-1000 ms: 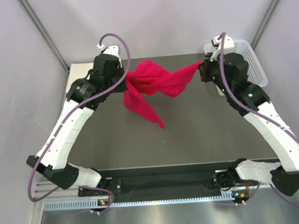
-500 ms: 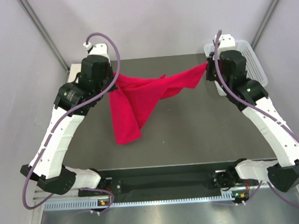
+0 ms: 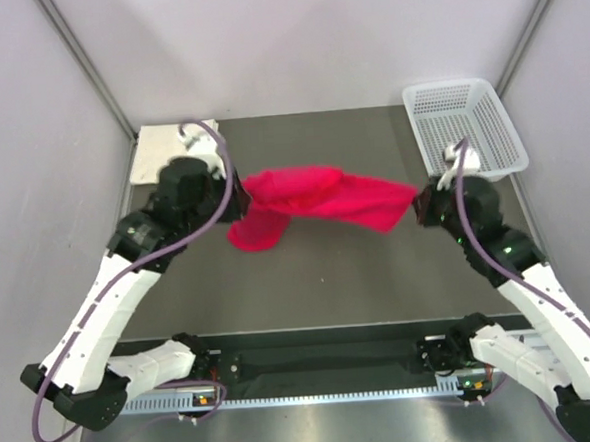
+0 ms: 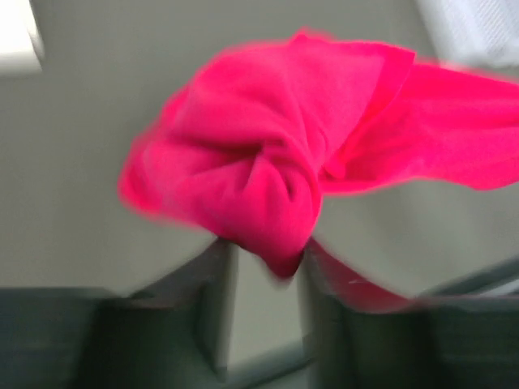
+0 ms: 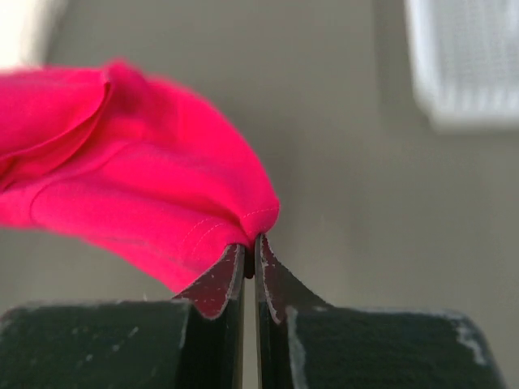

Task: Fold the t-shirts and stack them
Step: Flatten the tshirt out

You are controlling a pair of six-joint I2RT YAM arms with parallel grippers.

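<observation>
A: Where's the top camera?
B: High, behind the arms point(image 3: 118, 282), looking down on the whole table point(image 3: 378, 266); bases point(image 3: 467, 336) at the bottom edge, basket point(image 3: 464, 120) upper right.
A: And the wrist ones?
B: Each rides close behind its jaws, looking forward and down. The left gripper point(image 4: 266, 247) and right gripper point(image 5: 250, 243) fill the bottom of their frames.
A: Shared?
B: All three see the shirt point(image 3: 313, 195); both wrist views catch the basket in their upper right corner.

One red t-shirt point(image 3: 303, 190), one cream-white t-shirt point(image 3: 156, 147), one mesh basket point(image 3: 469, 110).
</observation>
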